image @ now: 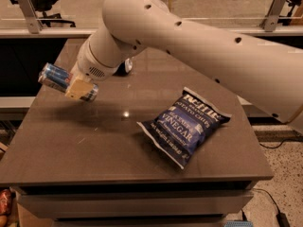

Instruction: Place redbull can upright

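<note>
The redbull can [51, 74] is slim, silver and blue. It is held above the left part of the brown table [85, 145], lying nearly on its side and tilted, with its top end pointing left and slightly up. My gripper [75, 86] is shut on the can around its middle, and a tan finger [78, 89] crosses in front of it. The can does not touch the table. The big white arm reaches in from the upper right.
A dark blue bag of salt and vinegar chips [187, 124] lies flat on the right half of the table. A small dark can [128, 66] peeks out behind the arm at the table's back. A metal rail and glass run behind the table.
</note>
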`<state>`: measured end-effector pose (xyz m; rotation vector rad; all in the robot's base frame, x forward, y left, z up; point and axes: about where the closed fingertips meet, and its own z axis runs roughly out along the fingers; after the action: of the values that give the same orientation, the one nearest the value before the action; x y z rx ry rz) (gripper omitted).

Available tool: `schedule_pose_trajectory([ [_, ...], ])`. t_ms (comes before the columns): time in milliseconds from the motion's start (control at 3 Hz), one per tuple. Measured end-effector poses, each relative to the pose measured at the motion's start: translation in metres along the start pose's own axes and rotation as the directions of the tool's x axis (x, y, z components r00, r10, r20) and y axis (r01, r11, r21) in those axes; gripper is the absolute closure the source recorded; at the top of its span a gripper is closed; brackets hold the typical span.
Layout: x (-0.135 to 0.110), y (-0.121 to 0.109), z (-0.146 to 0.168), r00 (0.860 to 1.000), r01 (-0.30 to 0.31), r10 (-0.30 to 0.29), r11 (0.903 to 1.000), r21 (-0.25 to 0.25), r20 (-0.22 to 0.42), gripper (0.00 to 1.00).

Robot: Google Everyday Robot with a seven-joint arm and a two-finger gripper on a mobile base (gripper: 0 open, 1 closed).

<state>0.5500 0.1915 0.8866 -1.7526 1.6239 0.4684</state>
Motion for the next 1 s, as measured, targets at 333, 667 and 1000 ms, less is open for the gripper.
schedule_pose_trajectory([
  [333, -0.007, -0.001, 0.002, 0.997, -0.006, 0.005, 1.0000, 0.004, 0.083, 1.00],
  [667, -0.015, -0.002, 0.006, 0.988, -0.006, 0.006, 1.0000, -0.004, 0.152, 1.00],
  [1000, -0.021, -0.001, 0.012, 0.976, -0.008, 0.011, 0.9998, -0.016, 0.219, 1.00],
])
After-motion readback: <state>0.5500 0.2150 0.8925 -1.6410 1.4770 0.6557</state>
